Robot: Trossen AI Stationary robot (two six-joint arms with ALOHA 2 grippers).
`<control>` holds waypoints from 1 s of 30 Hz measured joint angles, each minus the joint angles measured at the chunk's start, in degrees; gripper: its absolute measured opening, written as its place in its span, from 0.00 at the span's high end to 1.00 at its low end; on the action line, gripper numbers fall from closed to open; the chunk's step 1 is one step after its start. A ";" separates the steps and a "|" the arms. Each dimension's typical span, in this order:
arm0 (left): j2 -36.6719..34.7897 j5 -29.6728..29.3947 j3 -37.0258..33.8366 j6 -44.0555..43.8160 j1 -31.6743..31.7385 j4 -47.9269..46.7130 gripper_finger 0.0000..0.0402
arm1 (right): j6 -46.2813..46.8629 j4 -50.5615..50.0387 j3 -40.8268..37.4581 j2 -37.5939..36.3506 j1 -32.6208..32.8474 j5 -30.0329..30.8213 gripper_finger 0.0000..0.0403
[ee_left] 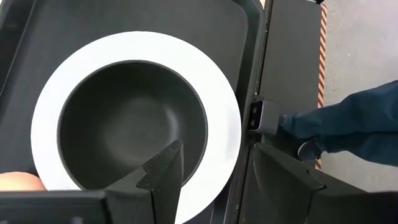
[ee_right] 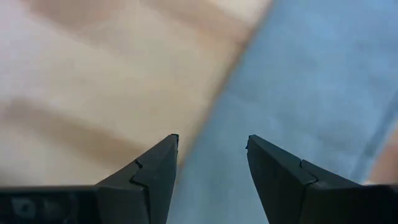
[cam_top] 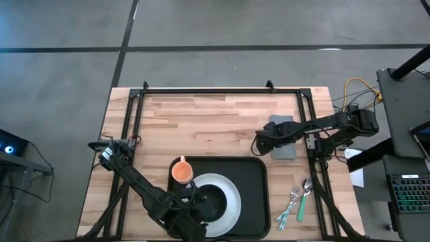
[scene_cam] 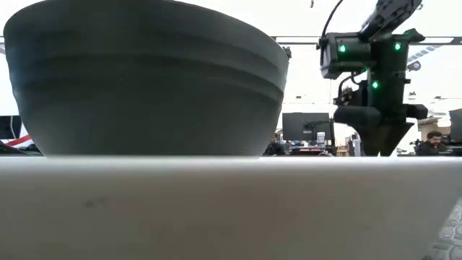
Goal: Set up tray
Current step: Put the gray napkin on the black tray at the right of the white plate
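Observation:
The black tray (cam_top: 252, 202) lies near the table's near edge. On it rests a white plate (ee_left: 224, 106) with a dark bowl (ee_left: 130, 124) standing in its middle, and an orange cup (cam_top: 182, 172) stands at the tray's far left corner. My left gripper (ee_left: 217, 146) hovers open above the bowl's rim and the plate's edge. My right gripper (ee_right: 211, 137) is open and points down over the left edge of the grey folded napkin (cam_top: 285, 138), one finger over the wood and one over the cloth. In the low view the bowl (scene_cam: 144, 79) fills the foreground.
Cutlery (cam_top: 299, 199) lies on the wood right of the tray, including a green-handled piece. Black frame rails (cam_top: 134, 121) run along the table's left, right and far sides. A person's blue trouser legs show beyond the table's near edge. Bare wood lies beyond the tray.

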 joint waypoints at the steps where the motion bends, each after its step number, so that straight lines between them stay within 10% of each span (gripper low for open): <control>1: 0.00 -0.04 0.00 -0.40 0.00 -0.02 0.57 | 0.62 -0.08 -0.67 0.05 -0.18 1.38 0.55; 20: 0.00 -0.33 -0.07 -1.40 0.00 -0.22 0.57 | 1.15 9.38 -8.82 -0.15 -1.72 2.11 0.56; 30: -0.01 -0.32 -0.07 -2.19 0.00 -0.22 0.57 | 0.87 10.68 -11.17 -0.31 -5.48 3.67 0.86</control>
